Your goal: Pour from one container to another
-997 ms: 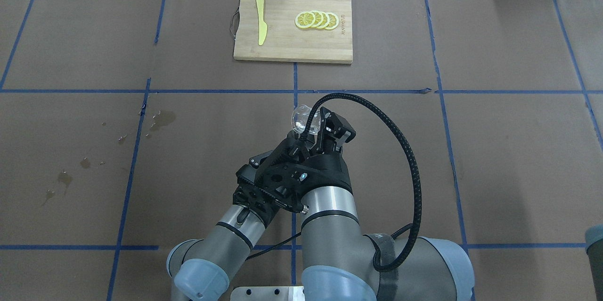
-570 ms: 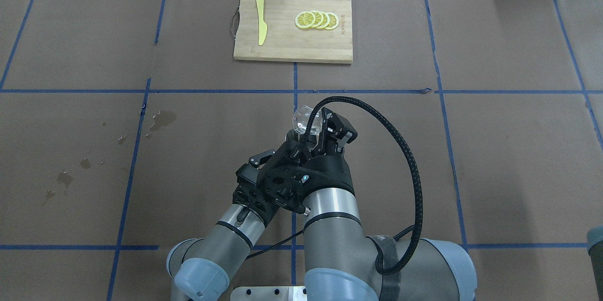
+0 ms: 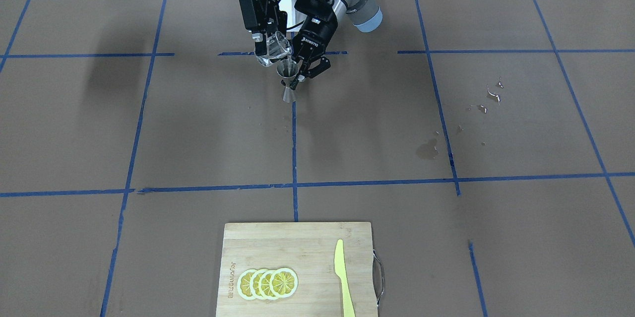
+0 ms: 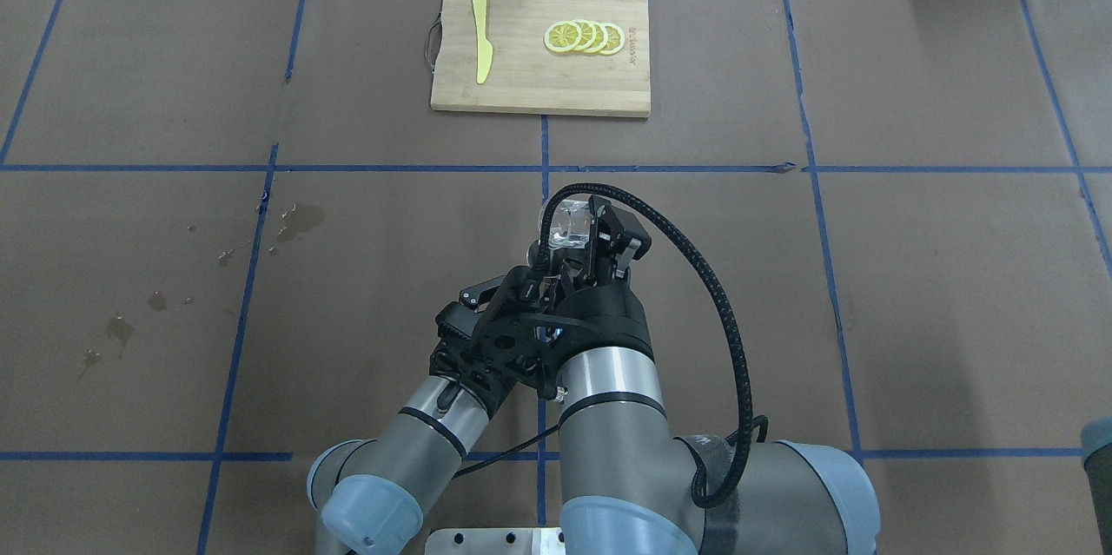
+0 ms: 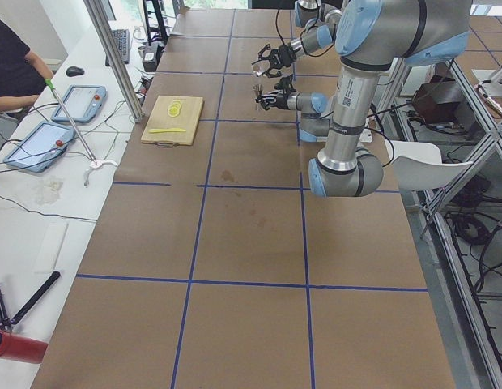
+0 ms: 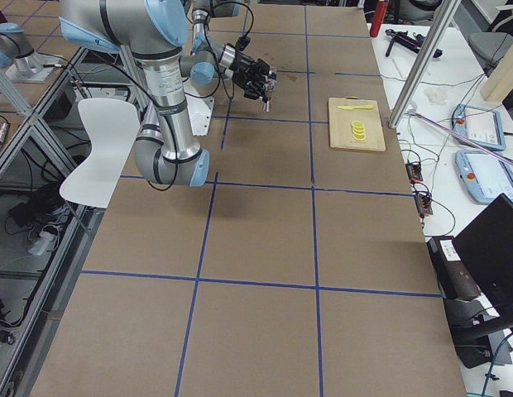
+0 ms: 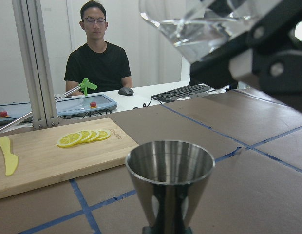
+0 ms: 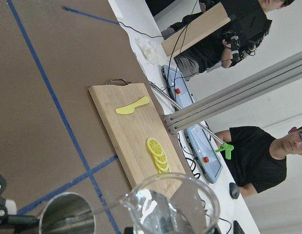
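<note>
closely paired over the near middle of the tabletop [image 4: 912, 277]: right gripper [image 3: 265, 45] pinched on the clear glass measuring cup [image 3: 276, 49], cup held tilted, lip just above and beside the mouth of the steel jigger [image 3: 287, 75]. left gripper [image 3: 296, 79] pressed onto the jigger's narrow waist, jigger upright; cannot tell whether its foot touches the paper. from the left wrist, jigger mouth dead centre, glass hanging over it at upper right, apart from the rim.

outward, plenty of open brown paper ahead and to both sides of the two grippers. black cable [image 4: 738, 346] looping out on the right arm's outer side, close by the wrist. wet stains [image 4: 300, 219] off to the robot's left, well apart from the jigger. cutting board [image 4: 539, 86] far across at the opposite edge, on the centre line, well apart from both grippers, carrying a yellow knife [image 4: 480, 34] and a row of lemon slices [image 4: 584, 36].

against a second ago, overhead: glass rolled further over, outline now squarer instead of round, nearly the same spot. cable loop drawn in tighter toward the arm. left arm, board, knife, slices and stains unmoved.
</note>
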You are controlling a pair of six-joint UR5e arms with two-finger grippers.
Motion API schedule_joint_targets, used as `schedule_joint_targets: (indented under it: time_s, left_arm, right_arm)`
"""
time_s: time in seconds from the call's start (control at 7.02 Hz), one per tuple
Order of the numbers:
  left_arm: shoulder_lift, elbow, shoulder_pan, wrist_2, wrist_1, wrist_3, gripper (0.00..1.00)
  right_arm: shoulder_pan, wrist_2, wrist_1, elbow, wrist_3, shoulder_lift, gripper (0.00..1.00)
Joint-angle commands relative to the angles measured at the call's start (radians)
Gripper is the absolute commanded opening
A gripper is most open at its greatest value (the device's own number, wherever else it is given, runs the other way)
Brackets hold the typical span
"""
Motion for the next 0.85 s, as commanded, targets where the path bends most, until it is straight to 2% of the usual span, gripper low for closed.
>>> schedule_joint_targets:
  time_s: [0.0, 0.43, 0.71]
  left_arm:
    - [0.0, -0.001, 0.0, -0.008, -0.001, 0.001, 0.0]
    - [0.0, -0.001, 0.0, -0.008, -0.001, 0.001, 0.0]
    - [0.0, -0.001, 0.0, -0.008, -0.001, -0.001, 0.0]
  right_arm:
    - [0.001, -0.008, -0.001, 0.001, -0.049, -0.001, 0.0]
    - [0.006, -0.028, -0.008, 0.001, -0.123, -0.001, 0.0]
    - [0.006, -0.048, -0.05, 0.018, -0.152, -0.001, 0.0]
